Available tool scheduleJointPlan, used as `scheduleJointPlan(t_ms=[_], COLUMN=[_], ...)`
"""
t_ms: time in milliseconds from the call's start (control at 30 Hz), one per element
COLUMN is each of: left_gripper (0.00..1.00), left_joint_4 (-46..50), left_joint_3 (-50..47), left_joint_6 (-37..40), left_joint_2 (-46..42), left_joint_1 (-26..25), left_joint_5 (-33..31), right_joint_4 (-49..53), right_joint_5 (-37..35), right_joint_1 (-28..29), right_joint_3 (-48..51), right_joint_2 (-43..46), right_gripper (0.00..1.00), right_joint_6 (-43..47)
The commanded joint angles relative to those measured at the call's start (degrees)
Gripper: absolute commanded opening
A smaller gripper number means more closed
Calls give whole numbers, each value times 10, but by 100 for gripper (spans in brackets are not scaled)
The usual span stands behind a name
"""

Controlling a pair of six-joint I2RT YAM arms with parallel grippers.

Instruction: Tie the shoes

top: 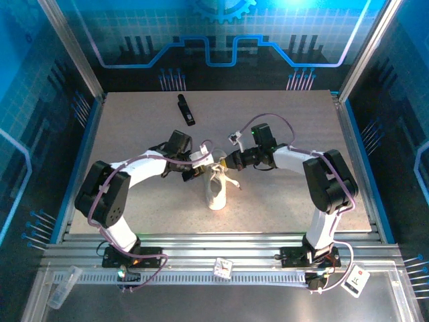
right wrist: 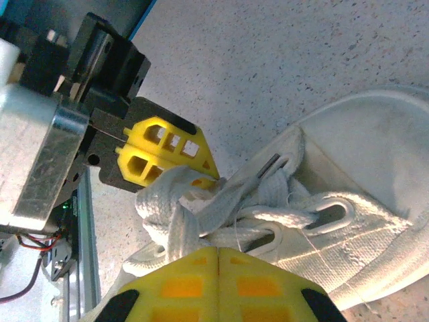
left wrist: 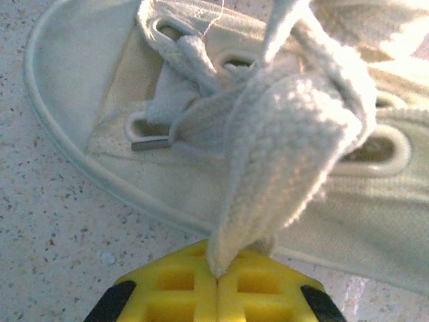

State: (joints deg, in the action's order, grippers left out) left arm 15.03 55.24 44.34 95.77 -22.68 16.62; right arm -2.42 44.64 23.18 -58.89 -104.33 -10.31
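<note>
Left gripper (top: 196,170) and right gripper (top: 228,161) close in from opposite sides on the laces (top: 224,176) of the white sneaker (top: 216,191). It sits mid-table, its long axis running toward the arm bases, and both arms are about equally near. From the left wrist, the yellow fingertips are clamped on a folded band of lace that rises to the eyelets just beyond. From the right wrist, that gripper's tips are also pressed shut with a strand running into them, apparently pinched, so any pull would go outward across the shoe's length.
</note>
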Motion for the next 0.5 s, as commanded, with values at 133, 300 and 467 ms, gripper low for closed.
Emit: scheduleJointPlan(t_ms=[133, 300, 467], left_gripper=[0, 0, 0], left_joint_4=[51, 110, 107], left_joint_3=[-35, -24, -31], left_joint_6=[-25, -64, -129], left_joint_2=[-135, -179, -194], left_joint_1=[-12, -66, -128], left_joint_5=[-23, -55, -69], right_joint_4=[18, 35, 52], right_joint_5=[-58, -70, -63], right_joint_1=[12, 21, 33], right_joint_3=[-21, -42, -74], right_joint_2=[28, 22, 5], right_gripper=[0, 0, 0], right_joint_6=[4, 15, 33])
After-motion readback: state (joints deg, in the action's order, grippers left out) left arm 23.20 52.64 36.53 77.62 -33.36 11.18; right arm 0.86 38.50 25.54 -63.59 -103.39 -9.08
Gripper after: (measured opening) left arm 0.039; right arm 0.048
